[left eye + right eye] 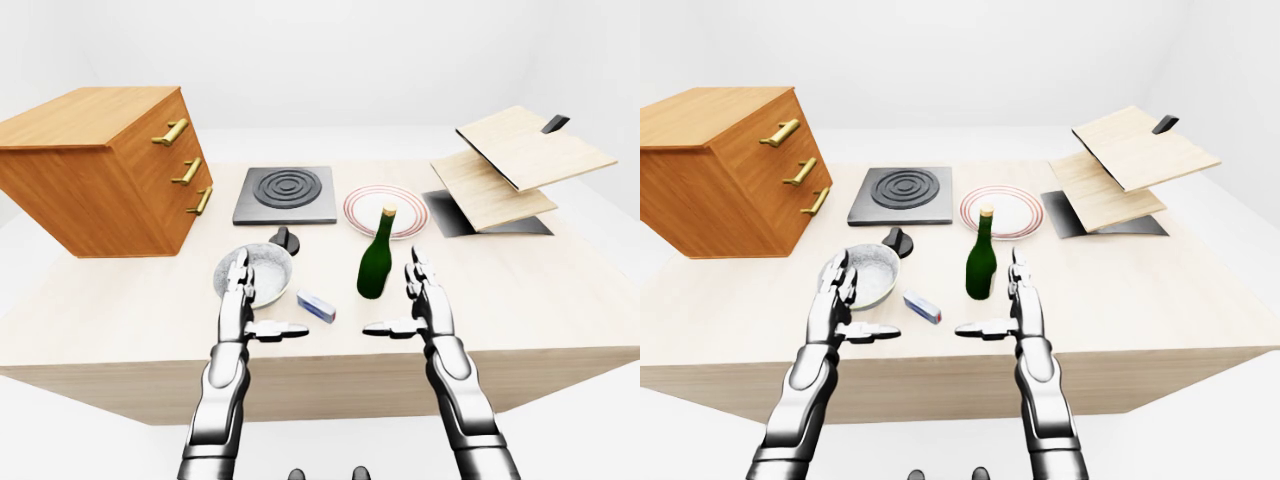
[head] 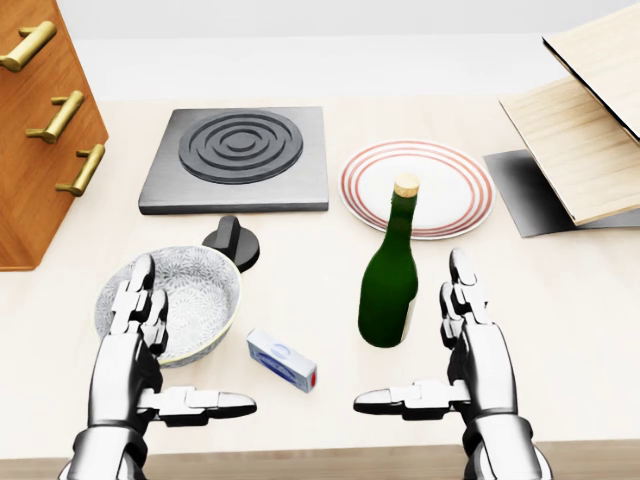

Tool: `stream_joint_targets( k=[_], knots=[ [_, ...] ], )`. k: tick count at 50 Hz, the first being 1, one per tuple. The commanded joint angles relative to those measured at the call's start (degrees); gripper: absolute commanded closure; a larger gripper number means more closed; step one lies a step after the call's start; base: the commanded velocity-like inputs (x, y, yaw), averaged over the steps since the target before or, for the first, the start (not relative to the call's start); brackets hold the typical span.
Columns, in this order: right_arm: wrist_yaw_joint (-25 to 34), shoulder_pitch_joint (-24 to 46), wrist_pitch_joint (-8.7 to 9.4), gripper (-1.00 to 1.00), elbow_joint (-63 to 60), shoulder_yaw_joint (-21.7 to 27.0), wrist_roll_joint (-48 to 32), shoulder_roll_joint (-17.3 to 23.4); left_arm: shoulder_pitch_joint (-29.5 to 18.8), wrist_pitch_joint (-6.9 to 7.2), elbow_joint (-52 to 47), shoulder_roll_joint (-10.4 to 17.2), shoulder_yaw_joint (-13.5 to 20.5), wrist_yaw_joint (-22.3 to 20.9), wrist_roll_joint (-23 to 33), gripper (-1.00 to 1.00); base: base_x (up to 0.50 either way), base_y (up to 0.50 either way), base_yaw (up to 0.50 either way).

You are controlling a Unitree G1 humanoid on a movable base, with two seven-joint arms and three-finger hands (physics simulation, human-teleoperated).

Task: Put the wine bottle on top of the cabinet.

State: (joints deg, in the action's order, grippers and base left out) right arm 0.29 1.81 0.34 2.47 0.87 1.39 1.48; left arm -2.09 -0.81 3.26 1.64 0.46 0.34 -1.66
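Nearest, the left hand (image 2: 150, 345) and right hand (image 2: 455, 350) hover over the pale wooden tabletop (image 1: 560, 290), fingers spread apart and thumbs pointing inward, holding nothing. Just left of the right hand stands the wine bottle (image 2: 390, 280), upright, dark green glass with a tan cork top. Left of the bottle lie a small blue box (image 2: 282, 360) and a patterned bowl (image 2: 195, 290); beyond it, a red-ringed plate (image 2: 440, 165). Far left of the bottle sits the wooden cabinet (image 1: 95, 165), against plain white surroundings, its far side hidden.
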Motion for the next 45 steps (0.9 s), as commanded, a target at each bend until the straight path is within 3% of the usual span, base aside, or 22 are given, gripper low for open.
stream_joint_targets(
  k=[1,5,10,14,22,30,38,39,45],
  knots=[
    [1.38,-2.18,1.96,-1.00,-4.34,0.57,-0.63,0.20,1.91,0.75,-3.08,0.33,1.04,-1.82,-0.63,-1.00,0.00,0.00,0.00],
    [2.29,-2.68,4.02,-1.00,-6.68,0.76,-1.26,0.03,2.46,2.51,-5.70,-0.18,1.51,-2.57,-0.18,-1.00,0.00,0.00,0.00],
    [2.77,-3.09,4.66,-1.00,-8.65,0.93,-1.99,-0.01,3.10,2.53,-6.24,-0.31,2.09,-3.26,-0.44,-1.00,0.00,0.00,0.00],
    [3.72,-3.19,4.66,-1.00,-15.17,1.14,-3.03,0.41,2.72,5.81,-10.26,-0.07,2.69,-3.30,-0.77,-1.00,0.00,0.00,0.00],
    [6.02,-0.70,4.66,-1.00,-31.06,4.05,-4.20,1.87,2.32,5.81,-22.94,0.49,3.28,-4.12,-0.55,-1.00,0.00,0.00,0.00],
    [8.34,2.53,4.66,-1.00,-47.46,5.70,-5.38,3.04,-1.37,5.81,-37.68,1.58,6.64,-3.81,-3.24,-1.00,0.00,0.00,0.00],
    [10.25,5.45,4.66,-1.00,-57.75,6.91,-6.66,4.41,-7.64,5.81,-50.55,5.29,14.73,-1.02,-12.03,-1.00,0.00,0.00,0.00],
    [10.48,6.07,4.66,-1.00,-59.74,6.88,-7.18,4.90,-8.18,5.81,-51.77,5.93,17.05,-0.86,-13.96,-1.00,0.00,0.00,0.00],
    [11.48,6.36,4.66,-1.00,-62.46,7.06,-7.63,4.64,-7.11,5.81,-54.24,7.82,19.84,0.93,-18.48,-1.00,0.00,0.00,0.00]
  ],
)
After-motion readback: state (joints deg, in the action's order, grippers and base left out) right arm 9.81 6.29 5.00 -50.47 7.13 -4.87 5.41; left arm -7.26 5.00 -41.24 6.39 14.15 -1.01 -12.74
